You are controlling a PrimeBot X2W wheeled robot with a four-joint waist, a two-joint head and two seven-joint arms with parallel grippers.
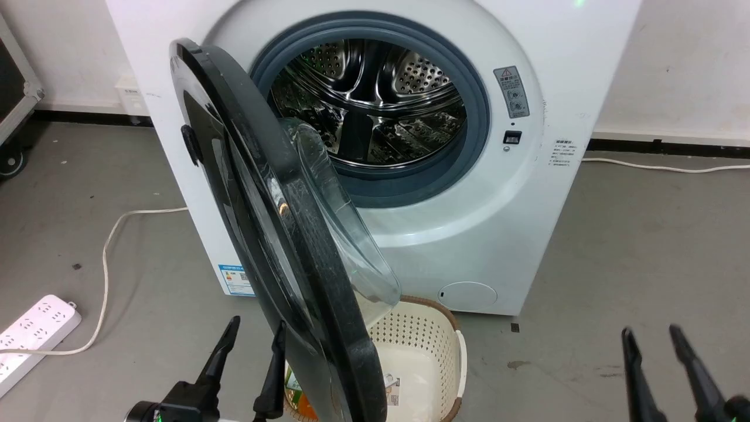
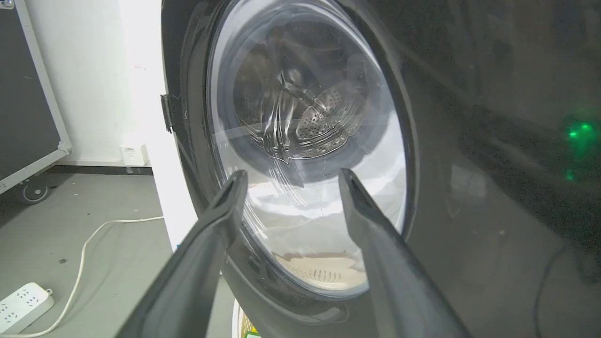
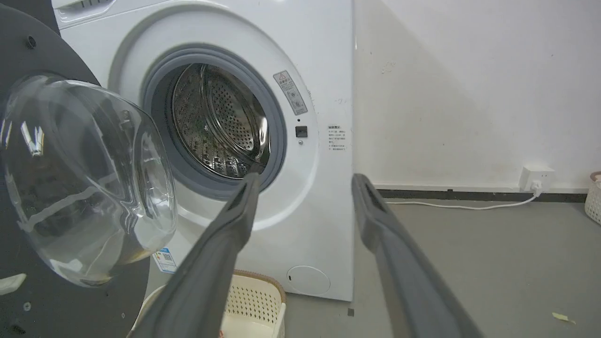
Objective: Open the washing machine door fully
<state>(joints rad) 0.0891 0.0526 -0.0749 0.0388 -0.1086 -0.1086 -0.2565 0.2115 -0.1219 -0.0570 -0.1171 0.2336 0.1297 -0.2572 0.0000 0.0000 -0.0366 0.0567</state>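
A grey floor (image 1: 615,246) meets a white wall (image 3: 469,84) along a black skirting strip (image 3: 469,193), all under even, bright light. In the head view a white power strip (image 1: 32,334) lies at 8 o'clock, its cable (image 1: 108,252) curling across the floor, and a black metal-edged case (image 1: 14,82) stands on a castor (image 1: 12,161) at 10 o'clock. At 3 o'clock a white lead (image 1: 668,167) trails along the floor near the skirting, and in the right wrist view it reaches a wall socket (image 3: 536,177).

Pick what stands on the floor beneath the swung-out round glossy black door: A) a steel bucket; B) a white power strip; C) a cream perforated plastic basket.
C: the cream perforated plastic basket sits before the white washing machine, partly hidden by the round glossy black door.
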